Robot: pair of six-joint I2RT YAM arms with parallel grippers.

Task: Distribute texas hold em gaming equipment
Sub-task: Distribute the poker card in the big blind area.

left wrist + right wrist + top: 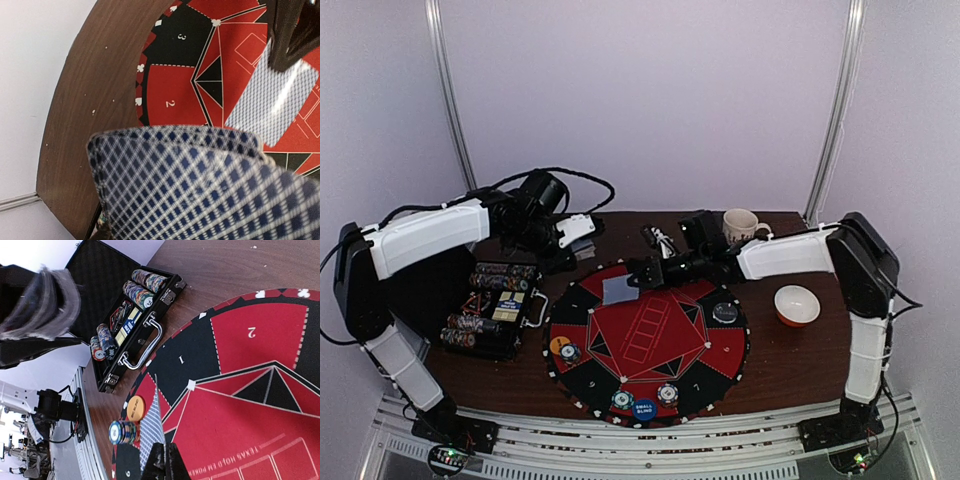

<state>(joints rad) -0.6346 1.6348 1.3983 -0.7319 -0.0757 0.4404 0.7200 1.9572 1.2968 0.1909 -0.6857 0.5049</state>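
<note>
Got one grey-blue card (619,290) pinched by its edge in the right fingers (175,466), pressed tight together on it, low over the far-left part of the red-and-black mat (650,340). Can't tell whether touching the felt or just above it. Holding the rest of the deck (200,185) in the left fingers (35,351), closed partway around the stack, hovering just off the mat's far-left edge over the counter (790,360). Got chip stacks (666,393) and the blue small-blind button (644,408) sitting round the near rim, plus more chips in the open case (490,310) on the left.

Worth worrying about: only a thin grip on one edge, so could swing or slip out and land crooked or across a seat line. Also holding that deck fanned and loose, so might shed a few cards with any jolt. Pretty close together at the wrists too, so could clip each other reaching for the next card. Wouldn't take much to nudge the chips beside the orange button (558,343) either.
</note>
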